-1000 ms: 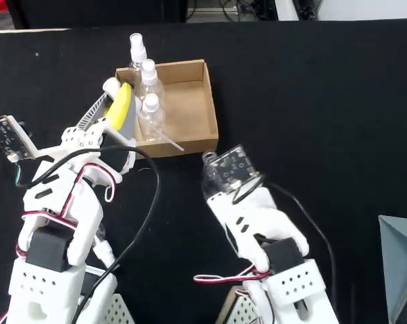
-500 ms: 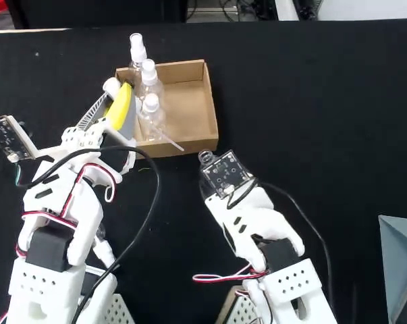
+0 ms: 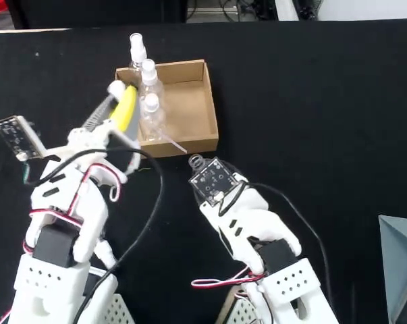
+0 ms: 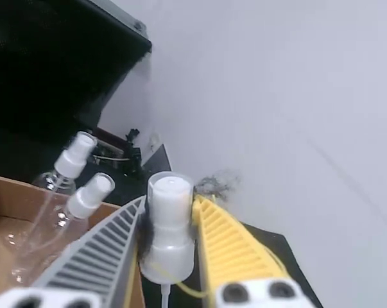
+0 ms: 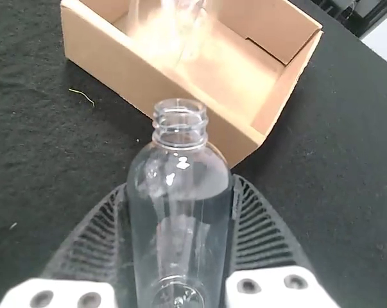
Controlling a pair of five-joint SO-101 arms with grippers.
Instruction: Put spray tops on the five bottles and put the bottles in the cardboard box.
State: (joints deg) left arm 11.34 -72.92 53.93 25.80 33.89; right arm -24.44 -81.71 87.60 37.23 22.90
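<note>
My left gripper (image 4: 171,202) is shut on a white spray top (image 4: 169,224), which stands between its grey and yellow fingers. In the high view this gripper (image 3: 120,102) hangs over the left wall of the cardboard box (image 3: 190,138). Two capped clear bottles (image 3: 149,75) (image 3: 151,111) stand along the box's left side, and a third capped bottle (image 3: 137,48) is at its far left corner. My right gripper (image 5: 179,189) is shut on a clear bottle (image 5: 179,212) with an open neck, upright, just in front of the box (image 5: 110,70).
The black table top (image 3: 311,101) spreads to the right of the box. A grey-blue object (image 3: 400,263) sits at the right edge near the front. Red, white and black cables (image 3: 146,202) loop between the two arm bases.
The right arm has carried the open bottle a little left and toward the front. The left arm has shifted slightly right with the spray top still held.
</note>
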